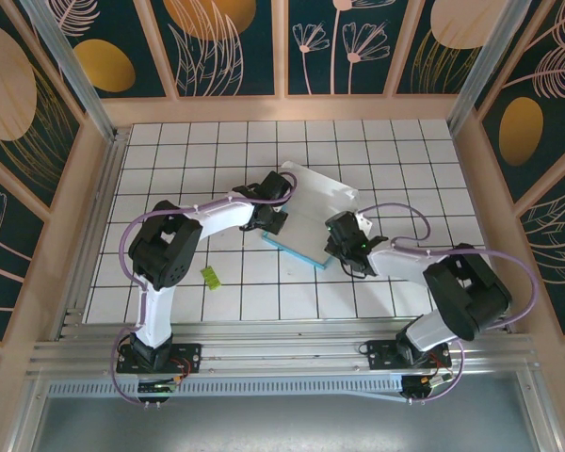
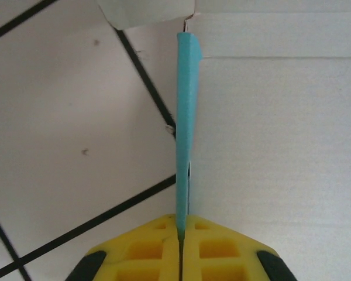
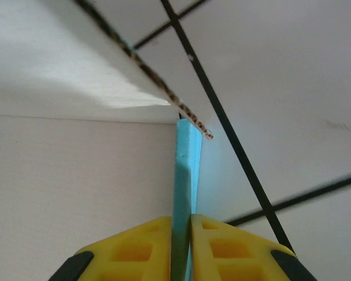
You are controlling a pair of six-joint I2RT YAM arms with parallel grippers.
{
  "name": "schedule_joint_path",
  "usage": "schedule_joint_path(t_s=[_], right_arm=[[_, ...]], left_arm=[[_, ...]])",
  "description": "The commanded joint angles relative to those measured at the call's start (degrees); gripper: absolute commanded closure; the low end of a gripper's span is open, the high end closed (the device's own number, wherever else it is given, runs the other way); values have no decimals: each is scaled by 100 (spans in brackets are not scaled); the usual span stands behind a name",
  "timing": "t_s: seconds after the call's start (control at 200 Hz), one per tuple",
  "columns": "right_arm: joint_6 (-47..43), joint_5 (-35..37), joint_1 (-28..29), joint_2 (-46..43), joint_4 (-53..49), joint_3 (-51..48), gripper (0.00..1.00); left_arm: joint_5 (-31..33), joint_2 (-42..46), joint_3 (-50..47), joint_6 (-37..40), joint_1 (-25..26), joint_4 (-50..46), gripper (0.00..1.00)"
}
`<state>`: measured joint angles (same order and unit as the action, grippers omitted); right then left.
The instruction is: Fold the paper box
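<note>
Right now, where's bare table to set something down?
Free: far rows of the table between the paper box and back wall; near rows right of the scrap. Crowded: centre, where left gripper and right gripper pinch the box.

Both arms bent inward, jaws clamped.
Left forearm runs from its elbow toward 2 o'clock, right forearm toward 10 o'clock. Left gripper (image 1: 272, 222) and right gripper (image 1: 338, 248) each pinch a thin edge of the box (image 1: 325, 202), jaws pressed nearly together.

There is one thin teal-blue and white card box (image 1: 318, 202), one small yellow-green scrap (image 1: 210, 276), and two white-and-black robot arms: a left arm (image 1: 217, 215) and a right arm (image 1: 407, 256).
</note>
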<state>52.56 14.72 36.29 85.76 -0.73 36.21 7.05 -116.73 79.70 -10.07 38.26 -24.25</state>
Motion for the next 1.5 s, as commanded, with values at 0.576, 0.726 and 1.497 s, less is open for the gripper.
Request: schedule_joint_path(t_s=[0.576, 0.726, 1.497], right_arm=[[-3032, -605, -762, 2752, 968, 3165, 83], [-3611, -1208, -903, 3017, 824, 3685, 71], [-4254, -4543, -2236, 2934, -73, 5283, 34]], left_arm=[[-201, 2288, -1156, -983, -1162, 1191, 38], [-886, 2494, -1251, -1057, -1852, 1530, 31], [-4095, 289, 991, 521, -2798, 1971, 31]])
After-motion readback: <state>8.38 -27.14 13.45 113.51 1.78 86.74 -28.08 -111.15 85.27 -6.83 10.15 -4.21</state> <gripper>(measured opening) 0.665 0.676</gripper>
